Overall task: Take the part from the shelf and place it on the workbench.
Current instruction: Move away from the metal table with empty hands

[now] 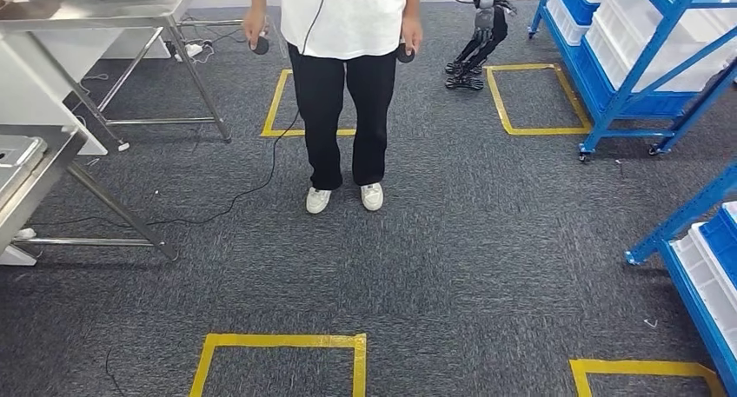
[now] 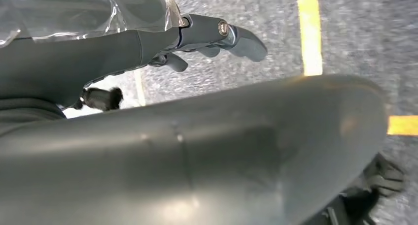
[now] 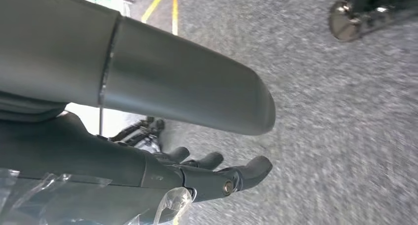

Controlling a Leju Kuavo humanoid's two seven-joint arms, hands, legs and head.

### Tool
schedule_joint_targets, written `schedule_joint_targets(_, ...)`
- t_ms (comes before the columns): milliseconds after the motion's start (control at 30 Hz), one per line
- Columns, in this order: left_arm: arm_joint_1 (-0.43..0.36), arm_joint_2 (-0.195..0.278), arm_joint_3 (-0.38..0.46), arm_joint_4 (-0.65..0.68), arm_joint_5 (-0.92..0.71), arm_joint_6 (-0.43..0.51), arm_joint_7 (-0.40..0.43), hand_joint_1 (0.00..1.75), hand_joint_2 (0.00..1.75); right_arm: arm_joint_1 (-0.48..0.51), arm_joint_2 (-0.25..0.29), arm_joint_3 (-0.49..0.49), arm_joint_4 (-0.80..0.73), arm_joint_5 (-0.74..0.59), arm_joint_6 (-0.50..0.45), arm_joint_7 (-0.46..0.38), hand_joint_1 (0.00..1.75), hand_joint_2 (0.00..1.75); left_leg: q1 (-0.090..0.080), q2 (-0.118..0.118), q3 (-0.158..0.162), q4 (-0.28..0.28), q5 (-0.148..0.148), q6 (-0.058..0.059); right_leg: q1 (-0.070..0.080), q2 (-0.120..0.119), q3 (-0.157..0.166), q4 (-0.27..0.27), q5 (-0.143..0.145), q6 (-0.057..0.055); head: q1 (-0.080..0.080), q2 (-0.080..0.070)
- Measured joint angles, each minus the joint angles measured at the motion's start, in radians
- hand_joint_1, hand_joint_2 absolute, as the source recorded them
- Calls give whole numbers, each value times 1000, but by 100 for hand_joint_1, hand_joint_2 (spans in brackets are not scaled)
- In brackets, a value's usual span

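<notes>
My left hand (image 2: 207, 136) hangs beside my body over grey carpet, its thick thumb apart from the dark fingers (image 2: 231, 38), and nothing lies between them. My right hand (image 3: 182, 87) hangs the same way, its fingers (image 3: 236, 176) stretched out and holding nothing. A blue shelf (image 1: 639, 54) with white bins stands at the far right in the head view, and a second blue shelf (image 1: 704, 258) stands near right. Steel workbenches (image 1: 96, 10) line the left side. I cannot make out the part.
A person (image 1: 343, 84) in a white top and black trousers stands ahead in the middle, holding a controller in each hand. Yellow tape squares (image 1: 282, 362) mark the carpet. A cable (image 1: 235, 197) trails on the floor. Another robot's legs (image 1: 474, 49) stand at the back.
</notes>
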Motion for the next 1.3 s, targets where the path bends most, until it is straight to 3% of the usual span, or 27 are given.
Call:
schedule_joint_targets(67,1,-2,0,0,-1,3,-4,0,0,-4,-2,1,0,-1,0,1,0,0,7,-51,-52,123,-72,-8,1,19,-6,0,5,-8,-1,0)
schedule_joint_targets(100,2,-4,0,0,-2,4,-4,0,0,-5,-2,1,0,-2,0,2,0,0,8,-63,-88,200,-107,-9,2,30,-10,0,7,-12,-1,0)
schedule_joint_targets(133,4,-5,0,0,-2,4,-4,0,0,-5,-2,2,0,-4,0,4,0,0,9,-69,-114,257,-126,-9,4,43,-13,0,9,-14,-1,0)
schedule_joint_targets(167,5,-6,0,0,-3,3,-4,0,0,-4,-2,3,0,-5,0,5,0,0,9,-71,-126,280,-125,-8,5,57,-15,0,11,-15,-1,0)
schedule_joint_targets(200,6,-7,0,0,-3,3,-4,0,0,-3,-2,4,0,-5,0,6,0,0,9,-75,-117,261,-105,-6,5,71,-16,0,13,-15,-1,0)
schedule_joint_targets(233,6,-7,0,0,-4,3,-3,0,0,-2,-2,5,0,-6,0,7,0,0,9,-83,-89,199,-68,-2,5,84,-16,0,15,-13,-1,0)
schedule_joint_targets(300,4,-7,0,0,-3,3,-2,0,0,-3,-2,6,0,-7,2,5,0,0,9,-122,-21,48,0,6,5,109,-18,1,20,-7,-1,0)
schedule_joint_targets(367,3,-7,0,0,-2,4,-2,0,0,-2,-2,6,0,-8,4,0,0,0,5,-150,7,-25,25,10,4,131,-24,1,27,3,-1,0)
schedule_joint_targets(433,2,-7,0,0,-1,4,-1,0,0,3,-3,6,0,-9,6,-3,0,0,2,-138,5,-32,31,16,2,148,-30,-2,35,16,-1,0)
schedule_joint_targets(500,0,-8,0,0,0,6,-4,0,0,7,-5,6,1,-9,6,-5,0,0,3,-115,3,-40,43,31,3,118,-48,26,14,22,1,0)
schedule_joint_targets(567,0,-8,0,0,2,9,-8,0,0,4,-6,7,2,-9,6,-5,0,0,2,-88,-1,-44,52,42,7,60,-97,136,-55,23,5,0)
schedule_joint_targets(633,5,-8,0,0,3,10,-10,0,0,2,-6,7,2,-10,6,-5,0,0,-1,-59,-6,-44,53,45,8,36,-150,272,-118,28,9,0)
schedule_joint_targets(667,7,-8,0,0,3,10,-11,0,0,2,-5,7,2,-10,6,-5,0,0,-2,-44,-8,-43,53,45,7,32,-156,301,-125,31,9,0)
schedule_joint_targets(700,8,-9,0,0,3,10,-12,0,0,2,-6,8,2,-10,6,-5,0,0,-2,-31,-8,-43,53,45,6,27,-141,288,-113,34,9,0)
schedule_joint_targets(733,8,-10,0,0,4,10,-12,0,0,3,-6,8,2,-10,6,-5,0,0,-1,-19,-7,-42,52,43,5,18,-106,235,-87,36,9,0)
schedule_joint_targets(800,6,-11,0,0,5,11,-14,0,0,2,-9,9,2,-10,6,-5,0,0,-2,1,-5,-36,46,34,5,-21,-19,86,-35,39,9,0)
schedule_joint_targets(833,5,-12,0,0,6,11,-15,0,0,1,-9,9,2,-10,5,-5,0,0,-4,9,-5,-32,42,29,6,-34,7,35,-22,34,9,0)
schedule_joint_targets(867,4,-12,0,0,8,12,-15,0,0,1,-10,10,2,-10,5,-6,0,0,-7,17,-5,-28,39,24,9,-40,18,10,-18,27,8,0)
schedule_joint_targets(933,1,-12,0,0,12,13,-15,0,0,3,-11,13,2,-11,6,-8,0,0,-7,34,-4,-26,36,17,12,-22,15,5,-17,9,6,0)
schedule_joint_targets(967,0,-13,0,0,13,13,-16,0,0,3,-11,14,2,-11,6,-9,0,0,-4,31,-5,-21,31,13,13,-13,13,4,-15,3,6,0)
schedule_joint_targets(1033,-2,-13,0,0,14,13,-16,0,0,1,-12,14,2,-11,7,-10,0,0,3,-8,-28,40,-12,2,11,5,10,2,-9,-10,6,0)
schedule_joint_targets(1100,1,-13,0,0,14,13,-16,0,0,-2,-12,15,2,-11,7,-10,0,0,8,-55,-89,177,-84,-4,12,24,4,2,-5,-18,5,0)
schedule_joint_targets(1167,5,-13,0,0,15,13,-15,0,0,-3,-12,16,2,-11,7,-10,0,0,8,-68,-141,288,-119,-4,14,49,-1,2,-1,-22,4,0)
schedule_joint_targets(1200,7,-13,0,0,15,13,-15,0,0,-2,-12,16,2,-12,7,-11,0,0,8,-72,-142,290,-108,-1,15,62,-1,2,1,-23,4,0)
schedule_joint_targets(1233,7,-13,0,0,16,14,-15,0,0,-1,-12,17,2,-12,7,-11,0,0,7,-77,-124,250,-78,4,15,76,-2,2,2,-22,4,0)
schedule_joint_targets(1300,6,-13,0,0,15,14,-15,0,0,-2,-10,18,2,-13,7,-11,0,0,5,-117,-56,97,-3,18,15,102,-3,3,7,-19,4,0)
